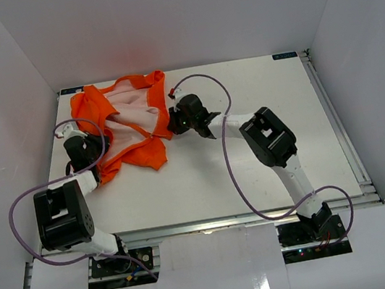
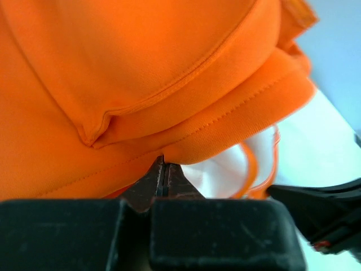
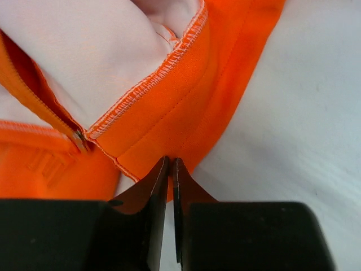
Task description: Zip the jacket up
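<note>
L gripper (image 2: 164,169) fingers are pressing together, tips touching an orange hem of the jacket (image 1: 127,125); can't tell if fabric is caught btwn them. R gripper (image 3: 170,164) is pinching the jacket's orange front edge, jaws nearly together w/ a sliver of fabric btwn. Jacket is lying crumpled at far-left of table (image 1: 270,169), front open, pale lining (image 1: 131,106) facing up. L gripper is sitting at its left edge, R gripper at its right. Zipper teeth (image 3: 42,107) are running just left of R tips.
</note>
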You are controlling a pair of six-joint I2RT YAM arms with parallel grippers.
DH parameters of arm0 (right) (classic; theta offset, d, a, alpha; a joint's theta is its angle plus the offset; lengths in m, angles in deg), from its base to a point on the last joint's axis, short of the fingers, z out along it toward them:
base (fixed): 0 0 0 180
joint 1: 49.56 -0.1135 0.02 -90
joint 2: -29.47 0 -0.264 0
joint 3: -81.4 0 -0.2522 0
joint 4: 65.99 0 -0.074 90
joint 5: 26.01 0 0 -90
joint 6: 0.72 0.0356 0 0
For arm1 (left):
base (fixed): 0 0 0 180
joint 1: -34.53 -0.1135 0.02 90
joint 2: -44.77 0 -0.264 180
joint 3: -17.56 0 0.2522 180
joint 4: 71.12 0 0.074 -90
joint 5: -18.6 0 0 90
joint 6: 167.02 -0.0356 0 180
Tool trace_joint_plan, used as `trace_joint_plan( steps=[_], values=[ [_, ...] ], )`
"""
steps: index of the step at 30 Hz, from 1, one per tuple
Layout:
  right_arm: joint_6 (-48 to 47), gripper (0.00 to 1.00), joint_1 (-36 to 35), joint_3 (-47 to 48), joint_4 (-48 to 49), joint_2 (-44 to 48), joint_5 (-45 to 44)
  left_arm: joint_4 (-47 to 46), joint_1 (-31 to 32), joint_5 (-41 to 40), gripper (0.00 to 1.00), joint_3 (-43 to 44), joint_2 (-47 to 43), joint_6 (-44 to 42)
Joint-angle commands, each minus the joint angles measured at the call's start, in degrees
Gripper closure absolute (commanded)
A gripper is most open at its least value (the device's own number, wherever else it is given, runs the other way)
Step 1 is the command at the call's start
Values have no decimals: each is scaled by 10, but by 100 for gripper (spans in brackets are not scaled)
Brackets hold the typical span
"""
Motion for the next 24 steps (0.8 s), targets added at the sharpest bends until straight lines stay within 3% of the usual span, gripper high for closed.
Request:
trace_joint_plan(
  steps=[1, 6, 13, 17, 21, 24],
  values=[
    [18, 92, 4, -93, 63, 87, 5, -62, 3, 112, 100, 0, -61, 44],
    [34, 92, 2, -197, 110, 151, 0, -47, 29, 125, 100, -10, -129, 59],
    [51, 92, 3, -351, 139, 287, -130, 53, 48, -5, 100, -36, -260, 63],
    [67, 92, 6, -438, 147, 361, -197, 61, 48, -47, 100, -66, -325, 76],
    [67, 92, 11, -487, 148, 408, -230, 87, 47, -44, 100, -50, -361, 96],
    [63, 92, 14, -498, 139, 413, -225, 94, 48, 11, 100, -13, -359, 108]
  ],
)
